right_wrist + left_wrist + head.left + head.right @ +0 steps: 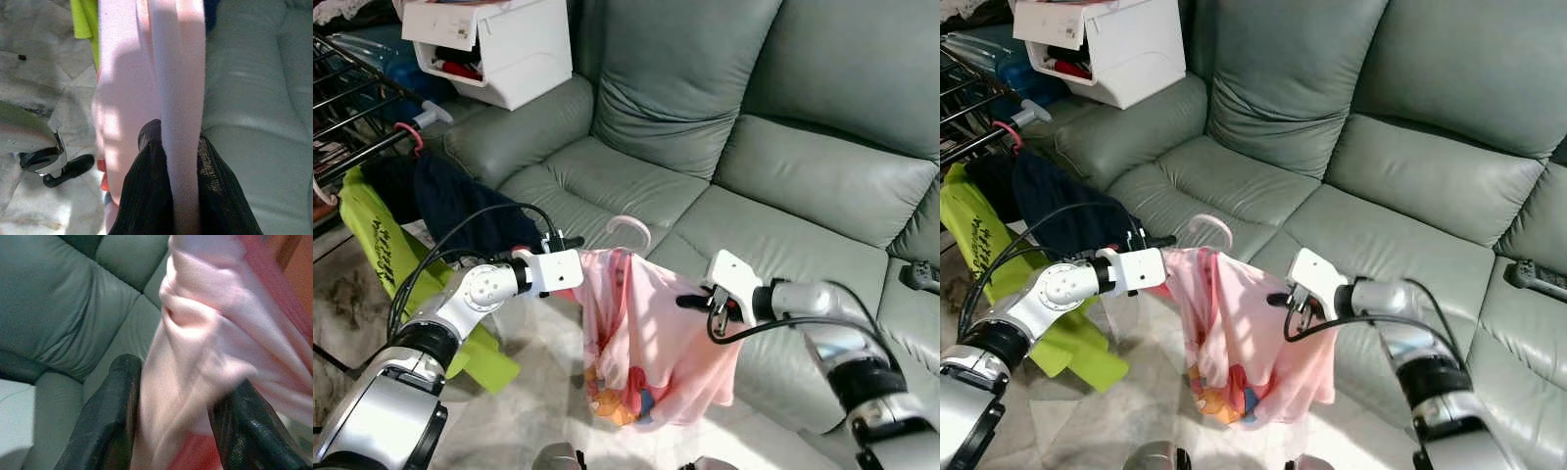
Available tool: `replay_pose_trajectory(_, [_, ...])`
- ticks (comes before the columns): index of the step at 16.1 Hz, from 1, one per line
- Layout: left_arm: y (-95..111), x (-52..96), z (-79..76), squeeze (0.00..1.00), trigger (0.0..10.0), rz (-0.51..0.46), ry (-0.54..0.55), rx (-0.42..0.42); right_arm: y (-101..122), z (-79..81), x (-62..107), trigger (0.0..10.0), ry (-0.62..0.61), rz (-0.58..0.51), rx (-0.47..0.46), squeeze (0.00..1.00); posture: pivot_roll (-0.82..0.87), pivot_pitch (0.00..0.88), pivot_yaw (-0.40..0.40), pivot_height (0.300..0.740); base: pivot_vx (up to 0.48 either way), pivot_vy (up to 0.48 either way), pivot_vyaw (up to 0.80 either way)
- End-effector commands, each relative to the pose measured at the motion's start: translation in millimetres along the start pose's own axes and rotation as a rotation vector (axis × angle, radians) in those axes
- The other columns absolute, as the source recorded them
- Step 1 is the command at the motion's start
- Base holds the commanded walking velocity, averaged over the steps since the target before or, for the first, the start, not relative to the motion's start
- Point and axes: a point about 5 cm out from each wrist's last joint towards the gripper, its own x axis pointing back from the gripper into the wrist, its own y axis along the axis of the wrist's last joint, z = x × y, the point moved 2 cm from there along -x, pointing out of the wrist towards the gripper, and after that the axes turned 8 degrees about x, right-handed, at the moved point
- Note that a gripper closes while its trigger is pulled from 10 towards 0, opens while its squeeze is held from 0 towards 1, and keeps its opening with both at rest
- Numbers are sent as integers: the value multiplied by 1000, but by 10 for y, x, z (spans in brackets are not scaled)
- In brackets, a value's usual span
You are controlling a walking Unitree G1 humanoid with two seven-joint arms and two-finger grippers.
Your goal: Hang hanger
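Observation:
A pink garment [646, 343] with a printed hem hangs on a hanger whose pale hook [631, 228] sticks up above the collar. I hold it in the air in front of the sofa, one gripper at each shoulder. My left gripper [570, 241] is open at the left shoulder; in the left wrist view its black fingers [117, 396] stand apart with pink cloth [195, 333] between them. My right gripper [690, 302] is shut on the right shoulder, where its fingers [146, 166] clamp a pink strip [178, 73]. Cloth covers the hanger's arms.
A dark wire drying rack [352, 103] stands at the left, with a pink hook [409, 132], a dark garment [450, 201] and a green shirt [372, 240] on it. The grey-green sofa [783, 166] carries a white storage box [499, 44] and a remote [920, 276]. Marble floor lies below.

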Motion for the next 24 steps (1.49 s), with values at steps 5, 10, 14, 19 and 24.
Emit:
replay_pose_trajectory(5, [-44,96,87,1000,10000,-9,112,-65,-83,215,-31,0,-76,44,-56,0,-67,0,68,740,0,0,0])
replay_pose_trajectory(10, [-277,187,82,1000,10000,10,475,393,5,-33,29,0,-410,22,-145,0,-74,1,77,740,0,0,0])
replay_pose_trajectory(14, [-423,267,-71,1000,10000,32,718,722,153,-130,73,10000,-590,-57,-170,0,-68,5,72,740,0,0,0])
replay_pose_trajectory(19, [-405,280,-78,0,10000,35,806,796,296,-121,8,10000,-624,-129,-181,0,-62,2,72,740,0,0,640])
replay_pose_trajectory(24, [-286,234,14,0,10000,44,821,851,370,-159,-5,10000,-641,-157,-174,0,-51,0,78,740,0,0,800])
